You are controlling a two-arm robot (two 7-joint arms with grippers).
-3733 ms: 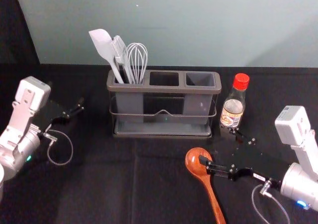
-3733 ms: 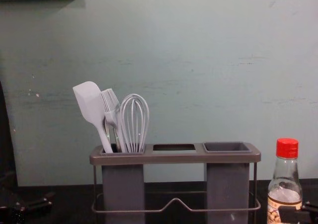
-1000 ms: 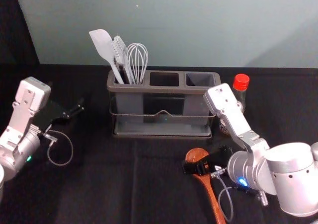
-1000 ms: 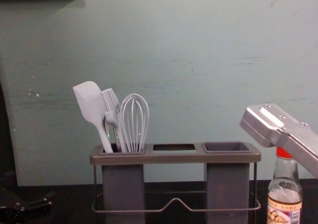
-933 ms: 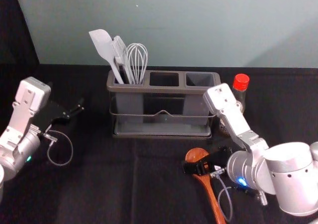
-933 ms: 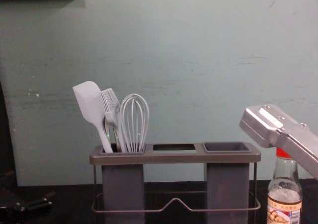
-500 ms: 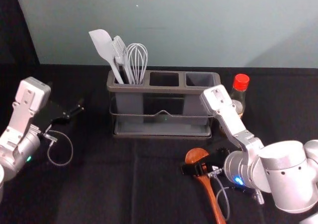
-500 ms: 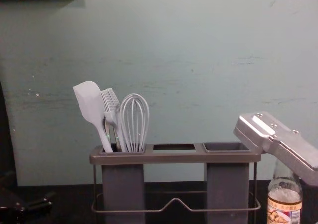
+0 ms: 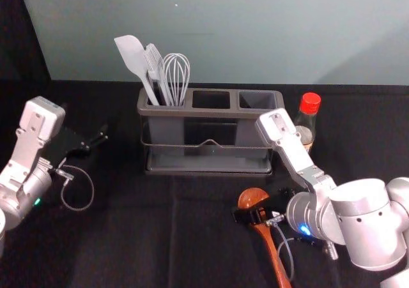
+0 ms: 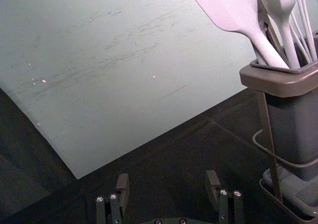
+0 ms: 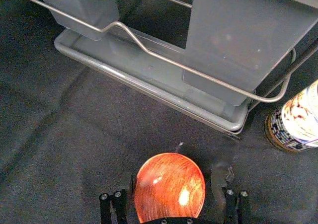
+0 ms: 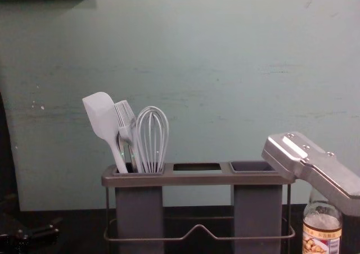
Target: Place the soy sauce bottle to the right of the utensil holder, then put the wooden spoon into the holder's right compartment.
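The wooden spoon [image 9: 271, 253] lies on the black cloth before the utensil holder [image 9: 208, 172]. My right gripper [image 9: 261, 209] is low over the spoon's upper part; in the right wrist view this gripper [image 11: 174, 177] is open, its fingers on either side of the round bowl [image 11: 170, 189]. Just right of the holder stands the soy sauce bottle [image 9: 308, 119], upright, with a red cap; in the chest view the right arm's housing hides the bottle's [image 12: 322, 226] cap. My left gripper [image 9: 96, 141] stays parked at the left; in its wrist view the gripper [image 10: 167, 182] is open.
White utensils [image 12: 100, 116], a spatula, a brush and a whisk, stand in the holder's left compartment. The middle and right [image 9: 257, 101] compartments hold nothing visible. A wire rail [image 11: 169, 60] runs along the holder's front. The wall [image 9: 223, 32] rises behind.
The right arm came in over the spoon, its gripper turning and lowering around the bowl. Over the last half second it shifted slightly left. Spoon, bottle and left arm look unmoved.
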